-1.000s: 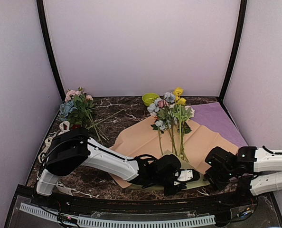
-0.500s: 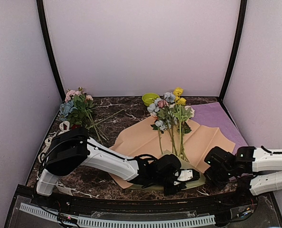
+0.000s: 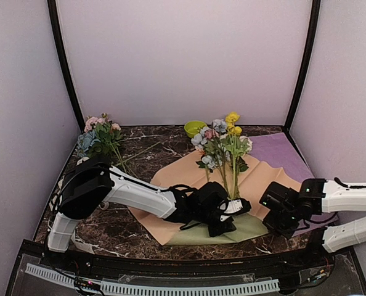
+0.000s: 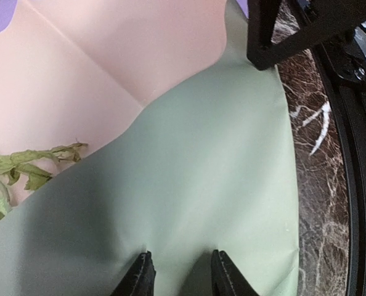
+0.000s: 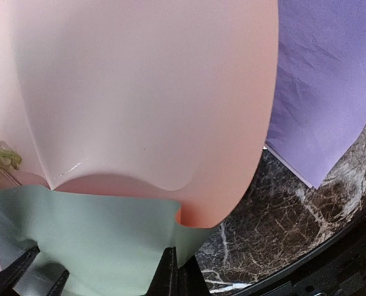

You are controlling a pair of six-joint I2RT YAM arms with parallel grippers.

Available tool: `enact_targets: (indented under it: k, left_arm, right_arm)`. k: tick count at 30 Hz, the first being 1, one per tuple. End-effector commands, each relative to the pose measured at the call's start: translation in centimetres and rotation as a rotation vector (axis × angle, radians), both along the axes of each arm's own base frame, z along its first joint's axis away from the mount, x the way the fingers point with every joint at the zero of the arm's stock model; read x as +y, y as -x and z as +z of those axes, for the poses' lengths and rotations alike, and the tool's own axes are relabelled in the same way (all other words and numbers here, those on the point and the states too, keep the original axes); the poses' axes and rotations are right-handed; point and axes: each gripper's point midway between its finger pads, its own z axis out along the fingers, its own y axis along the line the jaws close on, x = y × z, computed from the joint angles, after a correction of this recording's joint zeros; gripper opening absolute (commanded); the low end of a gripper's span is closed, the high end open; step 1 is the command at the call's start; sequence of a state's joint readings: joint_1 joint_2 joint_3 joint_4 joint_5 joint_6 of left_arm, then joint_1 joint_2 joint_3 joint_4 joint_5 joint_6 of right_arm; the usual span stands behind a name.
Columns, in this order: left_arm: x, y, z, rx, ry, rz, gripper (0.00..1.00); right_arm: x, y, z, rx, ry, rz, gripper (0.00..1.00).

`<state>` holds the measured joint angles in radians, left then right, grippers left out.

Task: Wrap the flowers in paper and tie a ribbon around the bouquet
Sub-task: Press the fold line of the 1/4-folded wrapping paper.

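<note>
Since a second ago the right end effector (image 5: 174,274) has gone from part-open to pressed together. It now pinches the near edge of the paper (image 3: 170,185), and the peach sheet (image 5: 146,92) billows up above it. I cannot tell whether both layers are caught. In the top view the left arm has slid toward the frame's centre, and more of the sage-green sheet (image 3: 244,229) lies bare at lower centre.

The left end effector (image 4: 182,277) has its fingertips spread, resting on the sage-green sheet with nothing visibly pinched. The flowers (image 3: 223,145) lie on the peach sheet behind the left end effector, heads toward the top of the frame.

With the left no longer clamping, I judge the main risk to be that a pull from the right drags the whole stack instead of folding it. That would roll the stems off line. A pinch so near the edge may also slip or tear. The two end effectors are near each other, so a fold toward the centre could bring them into contact.

The purple sheet (image 3: 288,154) lies under the peach sheet's right edge and could be dragged along. A green bowl (image 3: 195,128) stands just behind the flower heads. A loose leafy cluster (image 3: 100,139) lies well apart at the upper left of the desk (image 3: 109,228).
</note>
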<state>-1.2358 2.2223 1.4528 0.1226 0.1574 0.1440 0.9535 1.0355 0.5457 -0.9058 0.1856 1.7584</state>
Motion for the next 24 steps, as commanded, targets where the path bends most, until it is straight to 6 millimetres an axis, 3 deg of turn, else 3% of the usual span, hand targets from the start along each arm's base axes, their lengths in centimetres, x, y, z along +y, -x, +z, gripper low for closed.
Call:
enact_targets:
  k: [1, 10, 14, 19, 22, 24]
  left_arm:
    - [0.1, -0.6, 1.1, 0.031, 0.003, 0.053, 0.34]
    - [1.2, 0.2, -2.3, 0.109, -0.063, 0.067, 0.34]
    - [1.5, 0.2, -3.1, 0.122, -0.076, 0.080, 0.34]
    - [1.5, 0.2, -3.3, 0.126, -0.083, 0.087, 0.34]
    - [1.5, 0.1, -3.4, 0.122, -0.085, 0.092, 0.34]
    - [1.4, 0.1, -3.3, 0.123, -0.082, 0.092, 0.34]
  right_arm:
    - [-0.1, -0.5, 0.8, -0.017, 0.063, 0.081, 0.00]
    - [2.2, -2.3, 4.9, -0.124, 0.185, 0.239, 0.00]
    - [3.9, -2.3, 5.5, -0.143, 0.198, 0.317, 0.00]
    - [3.4, -1.6, 6.2, -0.134, 0.250, 0.319, 0.00]
    - [4.6, -1.8, 6.2, -0.187, 0.148, 0.309, 0.00]
    - [5.8, -2.0, 5.5, -0.237, 0.034, 0.301, 0.10]
